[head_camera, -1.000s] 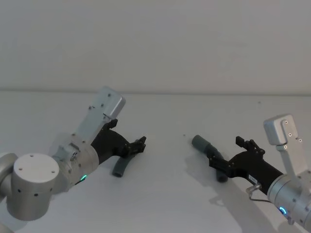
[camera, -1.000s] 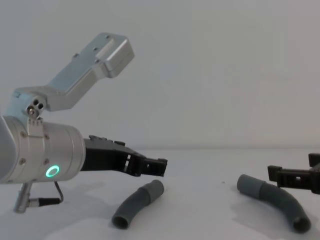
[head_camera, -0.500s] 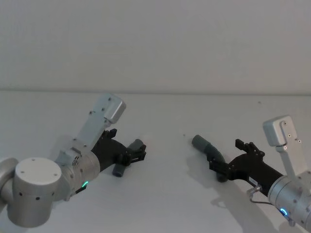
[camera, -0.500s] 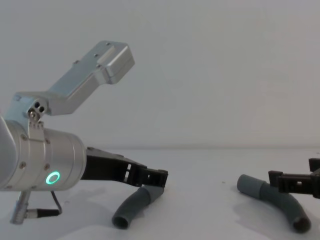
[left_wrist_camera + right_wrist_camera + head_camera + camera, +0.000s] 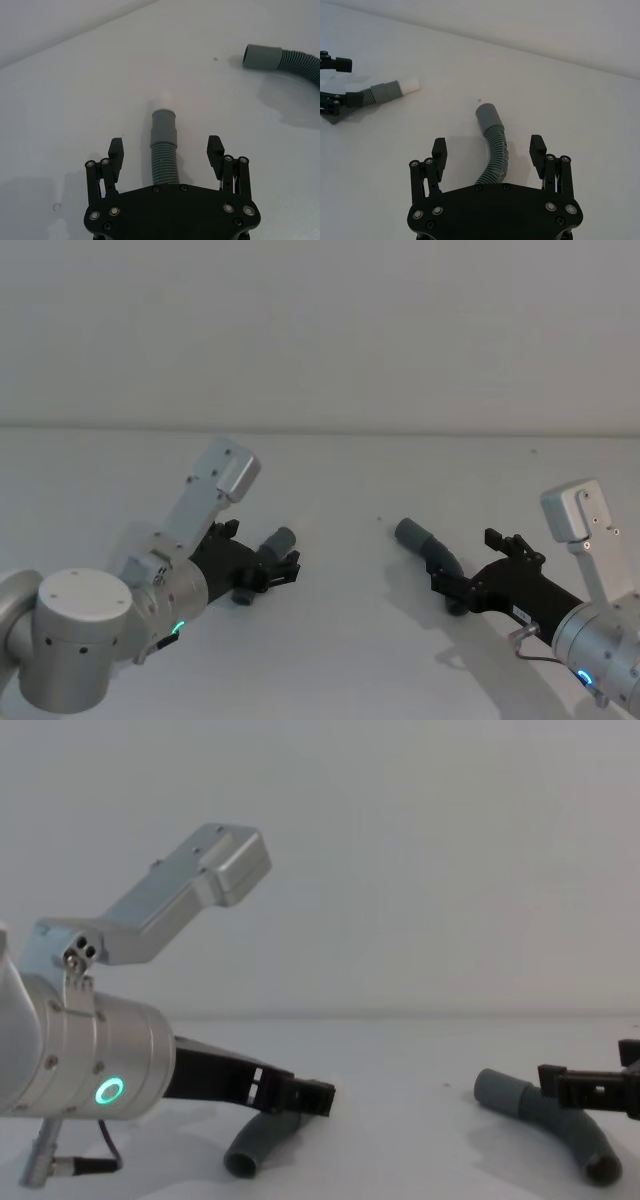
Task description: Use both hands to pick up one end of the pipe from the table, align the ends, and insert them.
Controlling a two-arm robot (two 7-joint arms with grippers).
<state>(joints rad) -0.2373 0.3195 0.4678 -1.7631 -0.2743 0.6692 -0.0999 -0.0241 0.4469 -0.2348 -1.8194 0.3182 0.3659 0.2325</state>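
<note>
Pipe pieces both lie on the plain flat white matte table (image 5: 340,650), well apart, so nothing is lifted, aligned or joined yet. The shorter hose piece (image 5: 165,152), curved, dark grey and ribbed, lies on the robot's left. Its smooth grey cuff (image 5: 164,121), with the white inner sleeve (image 5: 164,101) poking from it, points away from the arm. The longer hose piece (image 5: 496,150), of the same dark grey ribbed make, lies on the right, its smooth grey open cuff (image 5: 487,116) turned toward the middle of the table. Around the shorter hose piece the left gripper (image 5: 165,145), black plastic with two fingers on a thick silver wrist with a glowing green ring, sits low over the table. Its jaws are spread wide, one finger on each side of the ribbed section just behind the cuff, and neither finger touches it as far as the left wrist view shows. The right gripper (image 5: 488,144), likewise black and two-fingered, straddles the ribbed body of the longer hose piece in the same way, jaws wide and clear of the hose. I judge both arms to be at the end of the approach. Closing each grip, lifting, turning open cuff to sleeve and pushing the two together are all left to do. Behind the table stands the pale grey wall (image 5: 320,330).
</note>
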